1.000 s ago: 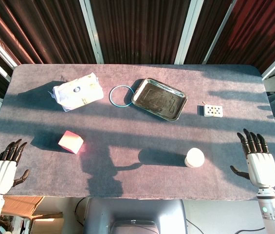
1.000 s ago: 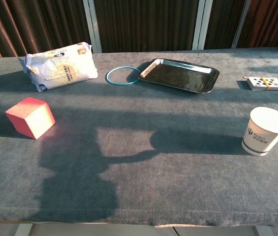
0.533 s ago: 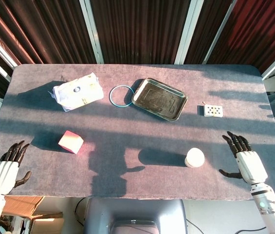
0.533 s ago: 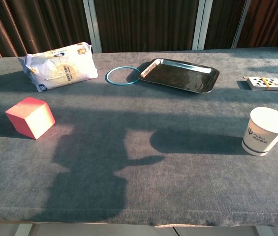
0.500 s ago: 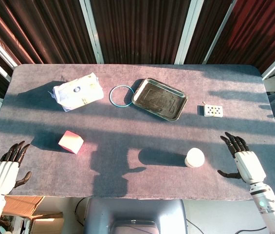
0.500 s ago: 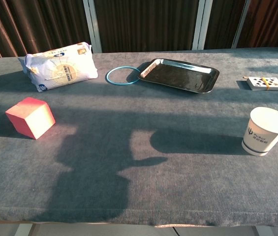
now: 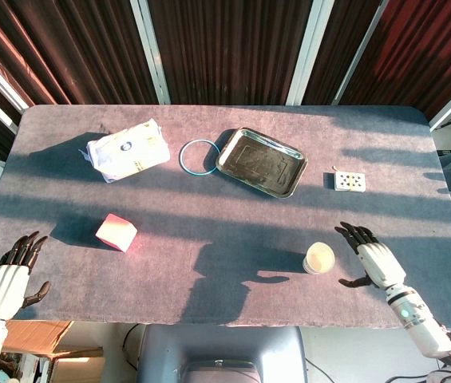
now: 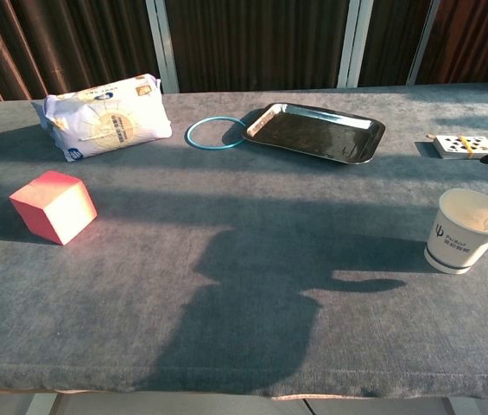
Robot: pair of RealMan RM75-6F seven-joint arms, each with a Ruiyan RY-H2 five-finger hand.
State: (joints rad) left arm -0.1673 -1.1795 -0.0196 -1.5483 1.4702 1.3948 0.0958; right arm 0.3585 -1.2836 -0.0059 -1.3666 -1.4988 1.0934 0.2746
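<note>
Across the grey felt worktop (image 7: pixel 233 231), seen from above, things are lying well apart, and the robot's two hands are sitting at the near corners. Largest is a white soft packet (image 7: pixel 127 149), lying flat far off to the left hand's far side. Next is a shallow metal tray (image 7: pixel 261 161), resting at a slant well beyond the right hand; nothing is lying in it. A thin blue ring (image 7: pixel 199 156) is lying flat, touching the tray's left edge. A pink cube (image 7: pixel 116 232) is sitting to the right of the left hand (image 7: pixel 11 275), which is hanging off the worktop's edge with fingers apart, holding nothing. A white paper cup (image 7: pixel 319 257) is standing upright just to the inner side of the right hand (image 7: pixel 370 255); its inside looks empty and sunlit. That hand is hovering close beside the cup with fingers spread and thumb out, apart from it, gripping nothing. Smallest, a banded pack of cards (image 7: pixel 350 181) is lying beyond the right hand.
</note>
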